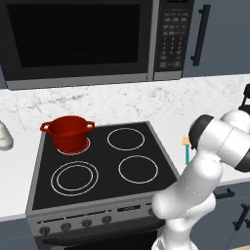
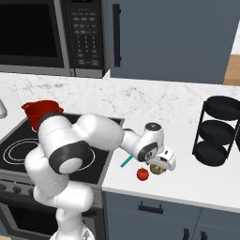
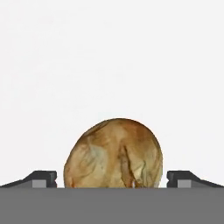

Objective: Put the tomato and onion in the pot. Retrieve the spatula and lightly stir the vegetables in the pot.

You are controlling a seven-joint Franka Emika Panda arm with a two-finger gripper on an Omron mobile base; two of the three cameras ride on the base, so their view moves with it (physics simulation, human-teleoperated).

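Observation:
The brown papery onion [image 3: 113, 153] lies on the white counter, and my gripper [image 3: 112, 178] is down over it. It is open, with one dark fingertip [image 3: 43, 177] on each side and a small gap to the skin. In the right base view the onion [image 2: 157, 169] sits under my hand, and the small red tomato [image 2: 142, 174] is just to its left. The teal-handled spatula [image 2: 125, 161] lies on the counter beside the stove, its pale head [image 1: 186, 141] pointing toward the wall. The red pot [image 1: 68, 132] stands on the stove's back-left burner.
The black stovetop [image 1: 105, 161] has three bare burners. A black three-tier rack [image 2: 219, 131] stands on the counter to the right of my hand. The microwave [image 1: 78, 39] hangs above the stove. A white object [image 1: 5, 136] sits at the far left.

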